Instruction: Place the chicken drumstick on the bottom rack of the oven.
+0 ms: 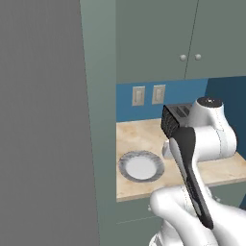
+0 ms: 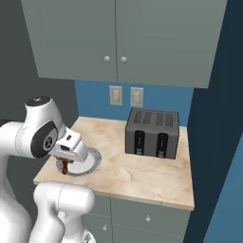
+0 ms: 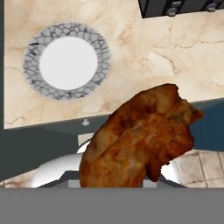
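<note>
Above the counter's front edge, the gripper (image 2: 65, 163) is carrying the chicken drumstick (image 3: 140, 135), jaws clamped on it, clear of the white plate (image 1: 140, 166). Advice: keep the grip firm while swinging toward the oven, avoiding the toaster (image 2: 152, 133).

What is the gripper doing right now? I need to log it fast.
Gripper: closed on the chicken drumstick, lifted off the plate.

You see the chicken drumstick (image 3: 140, 138), glossy reddish-brown, held in the claw (image 2: 64, 167), lifted above the surface's front edge.
</note>
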Tool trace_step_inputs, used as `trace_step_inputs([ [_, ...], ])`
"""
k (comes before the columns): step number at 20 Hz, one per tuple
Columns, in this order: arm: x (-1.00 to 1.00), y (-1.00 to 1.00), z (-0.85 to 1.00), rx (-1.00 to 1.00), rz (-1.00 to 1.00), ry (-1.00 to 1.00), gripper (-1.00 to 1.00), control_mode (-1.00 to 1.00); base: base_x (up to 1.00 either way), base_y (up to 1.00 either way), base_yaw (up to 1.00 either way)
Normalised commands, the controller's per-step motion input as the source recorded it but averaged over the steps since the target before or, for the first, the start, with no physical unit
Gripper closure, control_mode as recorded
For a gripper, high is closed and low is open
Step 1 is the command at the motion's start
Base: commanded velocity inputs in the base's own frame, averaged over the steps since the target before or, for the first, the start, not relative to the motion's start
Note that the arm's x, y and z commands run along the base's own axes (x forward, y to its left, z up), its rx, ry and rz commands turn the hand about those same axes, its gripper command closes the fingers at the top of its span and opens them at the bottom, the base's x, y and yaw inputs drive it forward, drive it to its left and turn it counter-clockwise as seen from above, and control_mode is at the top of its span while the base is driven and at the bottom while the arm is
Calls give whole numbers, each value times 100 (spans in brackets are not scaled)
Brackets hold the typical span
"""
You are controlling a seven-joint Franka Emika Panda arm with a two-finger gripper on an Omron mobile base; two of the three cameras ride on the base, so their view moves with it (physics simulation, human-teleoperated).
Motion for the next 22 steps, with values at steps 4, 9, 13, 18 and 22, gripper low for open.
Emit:
trace_step_inputs([
  [4, 0, 0, 0, 0, 0, 0, 100, -100, 0, 0, 0],
  [9, -45, 0, 0, 0, 0, -2, 100, -100, 0, 0, 0],
  [13, -100, 29, 0, 0, 4, -14, 100, -100, 0, 0, 0],
  [18, -82, 75, 0, -3, 13, -6, 100, -100, 0, 0, 0],
  [22, 8, -10, 0, 0, 8, 0, 100, -100, 0, 0, 0],
])
